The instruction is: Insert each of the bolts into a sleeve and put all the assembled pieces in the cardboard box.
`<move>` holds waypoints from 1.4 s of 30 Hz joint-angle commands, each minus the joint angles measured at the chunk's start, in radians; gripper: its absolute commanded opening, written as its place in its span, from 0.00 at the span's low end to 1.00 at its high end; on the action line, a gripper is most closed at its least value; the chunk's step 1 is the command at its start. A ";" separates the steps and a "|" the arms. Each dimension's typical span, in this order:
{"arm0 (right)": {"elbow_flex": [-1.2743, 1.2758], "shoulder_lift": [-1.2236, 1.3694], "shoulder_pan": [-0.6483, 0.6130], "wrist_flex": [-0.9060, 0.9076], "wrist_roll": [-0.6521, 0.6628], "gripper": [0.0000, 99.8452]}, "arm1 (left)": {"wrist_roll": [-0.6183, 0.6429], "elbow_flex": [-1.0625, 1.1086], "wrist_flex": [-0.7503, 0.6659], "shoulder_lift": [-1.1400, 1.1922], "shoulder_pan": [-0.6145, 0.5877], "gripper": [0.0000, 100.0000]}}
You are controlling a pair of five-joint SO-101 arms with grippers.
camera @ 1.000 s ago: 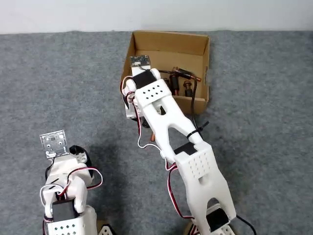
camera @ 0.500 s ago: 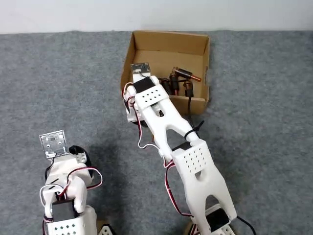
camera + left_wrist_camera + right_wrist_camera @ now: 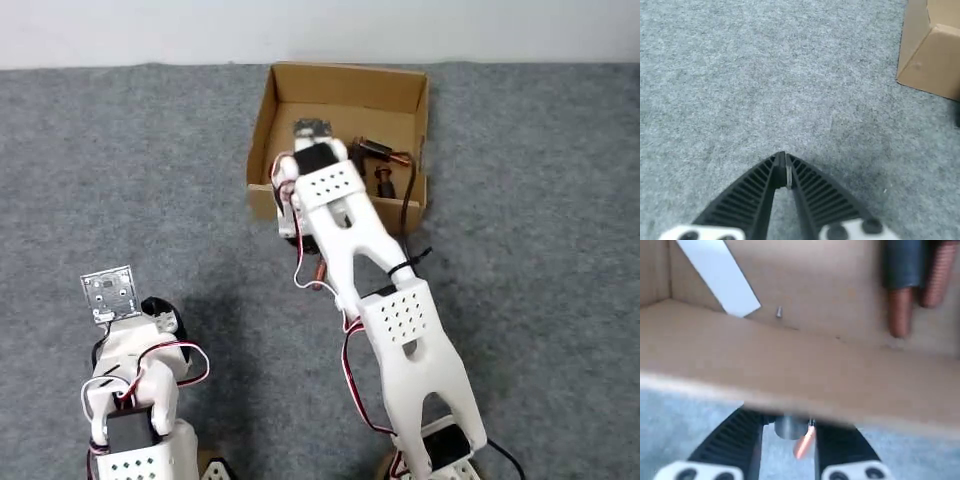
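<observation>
The left arm's black gripper [image 3: 785,172] is hanging clenched, tip to tip, over the grey carpeted table [image 3: 740,75]. The right gripper [image 3: 788,421] is grasping a grey sleeve with a copper bolt [image 3: 801,446] against the brown cardboard box's [image 3: 345,78] near wall. Dark-sleeved assembled pieces [image 3: 378,160] are lying inside the box, on its right.

Brown cardboard box [image 3: 345,88], grey carpet [image 3: 120,170], black right gripper [image 3: 787,427], copper bolt [image 3: 804,446], grey sleeve [image 3: 790,426]

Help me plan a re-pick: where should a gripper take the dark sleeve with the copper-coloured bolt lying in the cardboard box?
Probably the dark sleeve mid-body, from straight above, jaws across its length: it lies flat in the cardboard box, whose walls block a sideways approach, and the copper-coloured bolt end is thinner.
</observation>
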 commanded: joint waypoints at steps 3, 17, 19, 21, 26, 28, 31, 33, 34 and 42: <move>-0.157 -0.093 0.019 0.065 0.035 0.01 | -0.009 -0.010 -0.026 -0.002 -0.003 0.00; 0.376 -0.650 0.050 0.064 0.055 0.01 | -0.009 -0.010 -0.026 -0.002 -0.002 0.00; 0.471 -0.739 0.073 0.061 0.035 0.01 | -0.009 -0.010 -0.026 -0.002 -0.002 0.00; 0.566 -0.822 0.102 0.061 0.028 0.01 | -0.009 -0.010 -0.026 -0.002 -0.002 0.00; 0.779 -1.013 0.185 0.054 -0.028 0.01 | -0.009 -0.010 -0.025 -0.002 -0.002 0.00; 0.856 -1.082 0.213 0.053 -0.054 0.01 | -0.009 -0.010 -0.025 -0.002 -0.002 0.00; 0.976 -1.198 0.240 0.030 -0.081 0.01 | -0.009 -0.010 -0.025 -0.002 -0.002 0.00; 1.074 -1.287 0.260 -0.008 -0.084 0.01 | -0.009 -0.010 -0.025 -0.002 -0.002 0.00; 1.131 -1.333 0.272 -0.036 -0.084 0.01 | -0.009 -0.010 -0.025 -0.002 -0.002 0.00; 1.634 -1.761 0.409 -0.275 -0.080 0.01 | -0.008 -0.010 -0.021 -0.002 0.005 0.00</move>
